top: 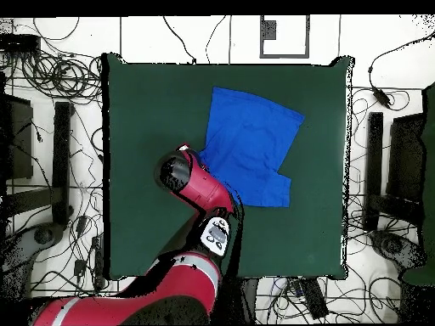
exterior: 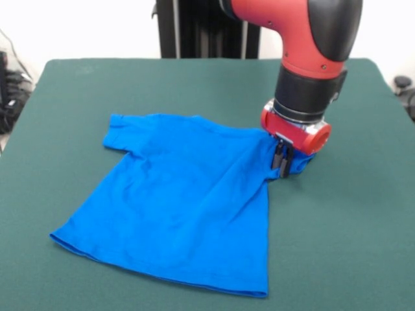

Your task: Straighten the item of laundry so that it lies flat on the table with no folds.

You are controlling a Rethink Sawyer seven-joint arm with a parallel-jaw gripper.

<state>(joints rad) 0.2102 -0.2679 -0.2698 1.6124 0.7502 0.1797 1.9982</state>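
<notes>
Front view: gripper (exterior: 281, 160) fingers close together, pinched on the T-shirt (exterior: 188, 201) at its sleeve edge, cloth bunched there. Arm (exterior: 305, 45) comes down near vertical from above. Shirt lies mostly spread on the table (exterior: 363, 246), wrinkled. Overhead view hides the gripper under the arm (top: 200, 187); it shows the shirt (top: 251, 144) at the table's (top: 144, 127) far centre.

White wall (exterior: 84, 26) across the top of the front view, bright even light. Black upright column (exterior: 194, 29) at top centre. Dark gear (exterior: 10, 91) at left edge. Overhead: white tiled floor (top: 187, 38) with dark seams, black cables (top: 51, 64) tangled upper left, dark stands (top: 61, 153) left and (top: 374, 170) right, printed marker sheet (top: 285, 36) at top.
</notes>
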